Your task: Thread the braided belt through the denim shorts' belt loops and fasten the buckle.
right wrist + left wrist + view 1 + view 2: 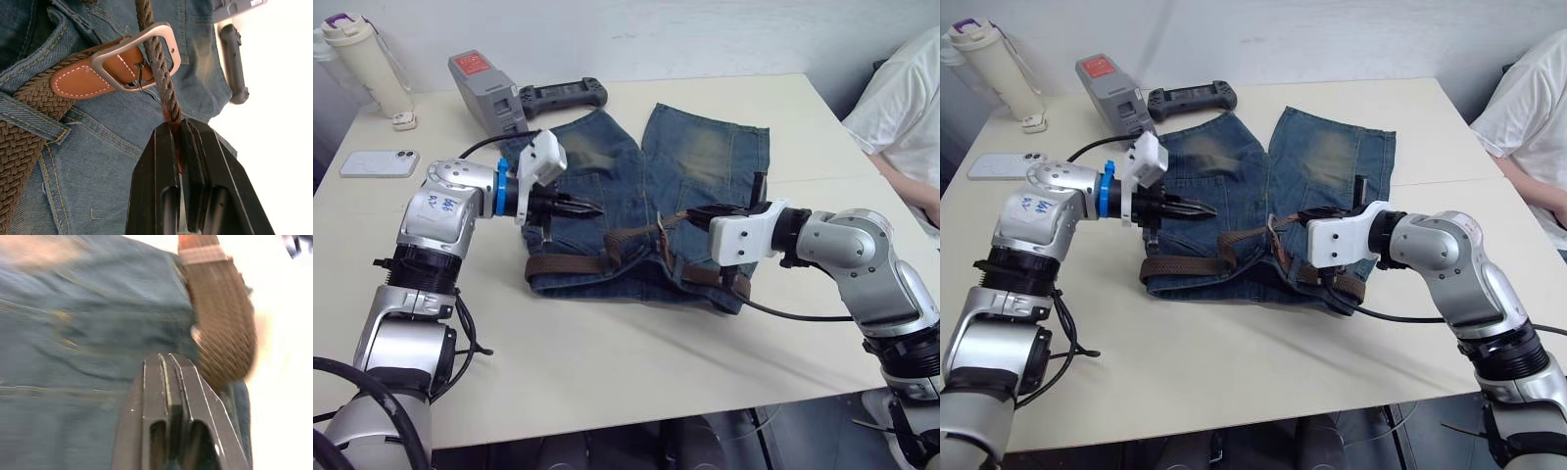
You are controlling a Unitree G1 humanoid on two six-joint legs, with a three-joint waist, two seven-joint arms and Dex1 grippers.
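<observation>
Denim shorts (646,186) lie flat on the table (607,362), waistband toward the robot and legs pointing away. A braided belt (570,262) runs along the waistband, passing under a belt loop (29,120) just beside its tan leather end. The silver buckle (132,58) rests on the denim near the middle of the waistband, and the belt's free end passes through its frame.

The right gripper (177,129) is clamped on that free end just past the buckle, holding the strand raised off the shorts. The left gripper (590,208) hovers over the left side of the shorts, above the waistband, with its fingers pressed together and nothing between them; the left wrist view shows the belt curving round the edge of the denim just beyond its tips.

At the far side of the table sit a grey box (487,90), a black game controller (562,95), a white phone (379,163) and a cream bottle (364,64). A person in a white shirt (901,108) sits at the right edge.
</observation>
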